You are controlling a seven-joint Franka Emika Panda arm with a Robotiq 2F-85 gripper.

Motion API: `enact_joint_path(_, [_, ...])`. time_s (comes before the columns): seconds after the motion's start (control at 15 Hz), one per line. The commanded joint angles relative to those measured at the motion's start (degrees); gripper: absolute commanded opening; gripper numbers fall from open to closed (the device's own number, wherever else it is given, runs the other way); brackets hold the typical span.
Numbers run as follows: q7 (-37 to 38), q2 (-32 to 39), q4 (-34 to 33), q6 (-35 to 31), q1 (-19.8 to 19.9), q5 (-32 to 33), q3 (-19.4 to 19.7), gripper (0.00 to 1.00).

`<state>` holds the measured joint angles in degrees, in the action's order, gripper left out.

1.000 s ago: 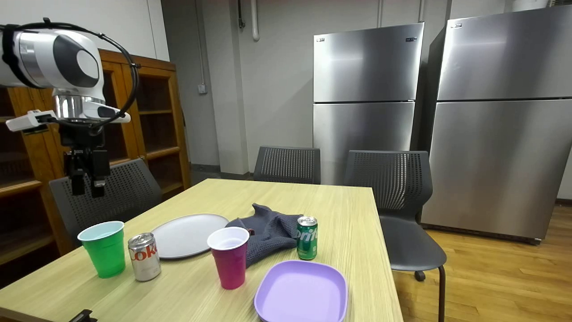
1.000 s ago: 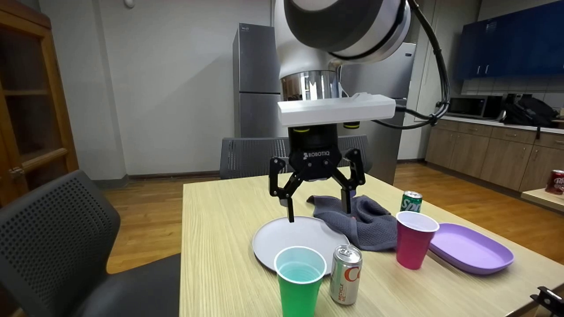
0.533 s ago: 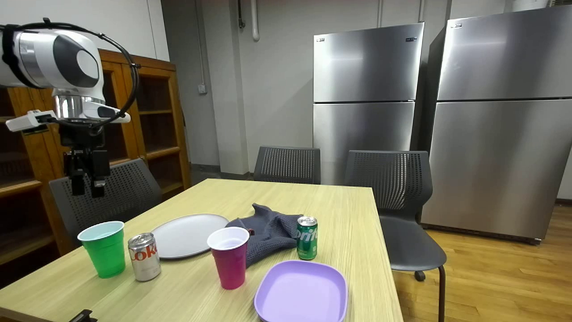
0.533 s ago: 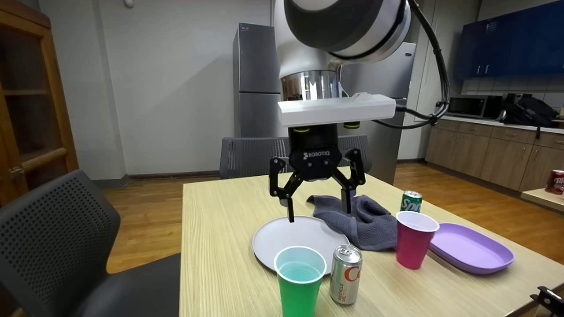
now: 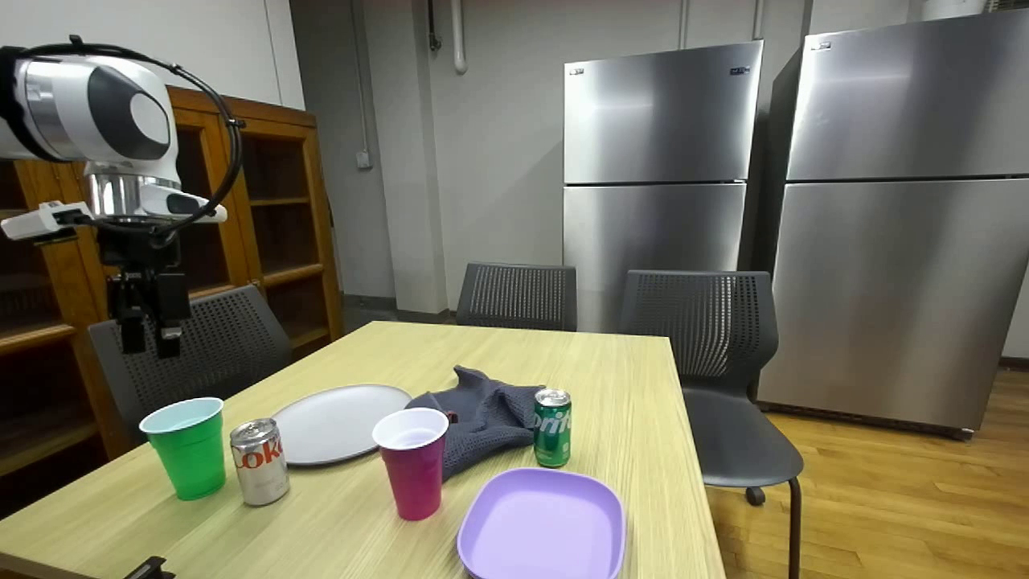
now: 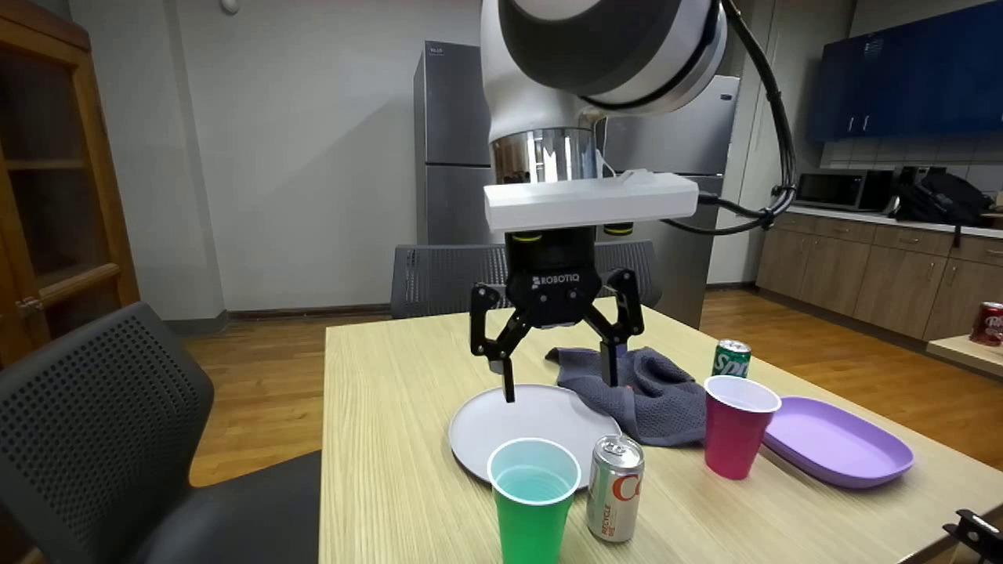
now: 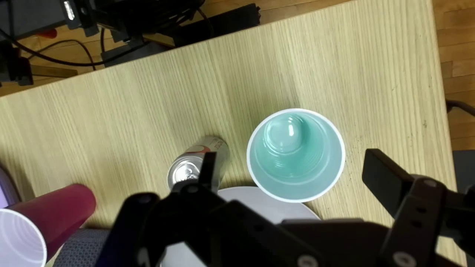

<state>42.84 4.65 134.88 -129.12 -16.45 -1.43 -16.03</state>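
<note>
My gripper (image 6: 559, 388) is open and empty, in the air above the table. In the wrist view its fingers (image 7: 291, 163) stand apart, with the green cup (image 7: 295, 155) between and below them. The cup is upright and empty, green outside (image 5: 190, 457) with a pale inside. A silver Diet Coke can (image 6: 616, 492) stands beside it; in the wrist view a finger partly covers the can (image 7: 185, 171). A grey-white plate (image 6: 525, 427) lies behind them. A magenta cup (image 5: 414, 470), a crumpled dark cloth (image 6: 662, 399), a green Sprite can (image 5: 553, 430) and a purple plate (image 5: 543, 523) are further off.
The light wood table (image 5: 611, 362) has dark chairs around it (image 5: 514, 297) (image 6: 86, 423). A wooden cabinet (image 5: 281, 193) stands behind the arm, and two steel fridges (image 5: 655, 161) are at the back. Cables and black gear (image 7: 130, 33) lie past a table edge.
My gripper has shifted slightly left and a little lower in an exterior view, and slightly left in both. It stays open. The objects on the table have not moved.
</note>
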Motion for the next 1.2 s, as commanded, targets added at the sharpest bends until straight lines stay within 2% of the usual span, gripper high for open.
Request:
enact_joint_path(0.0, [6.42,1.31,1.25,-4.09,-2.45,1.71,-0.52,1.0])
enact_joint_path(0.4, [15.48,3.71,2.3,-9.06,-4.31,6.13,1.06,1.0])
enact_joint_path(0.8, [20.32,6.66,2.37,-12.32,-3.96,11.27,4.01,1.0])
enact_joint_path(1.13, [21.82,7.31,3.34,-12.76,-4.08,12.13,5.97,1.0])
